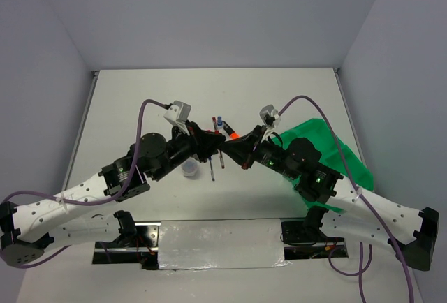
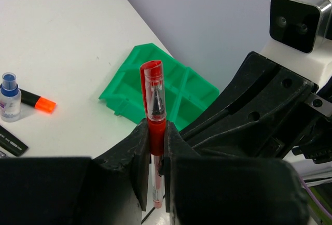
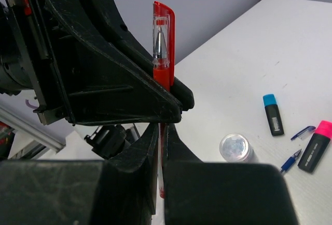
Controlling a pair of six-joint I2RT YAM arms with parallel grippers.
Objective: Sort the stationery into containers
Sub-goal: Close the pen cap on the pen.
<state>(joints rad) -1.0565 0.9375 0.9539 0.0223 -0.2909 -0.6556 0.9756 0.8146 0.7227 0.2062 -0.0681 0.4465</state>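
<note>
Left hand [image 2: 156, 137] and right hand [image 3: 163, 137] are both clamping the red pen [image 2: 155, 106] above the table [image 1: 140, 100], its long axis standing upright in both wrist views, cap pointing up.

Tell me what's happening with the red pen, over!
Left fingers, right fingers both shut on red pen. Pen held in mid-air. Right arm over green tray.

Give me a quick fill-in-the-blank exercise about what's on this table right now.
1. The thin clear-capped pen clamped in the left gripper is ___.
2. The short black highlighter beside the white blue-capped bottle has an ___ cap.
3. The divided plastic tray is bright ___.
Missing words: red; orange; green.
</note>
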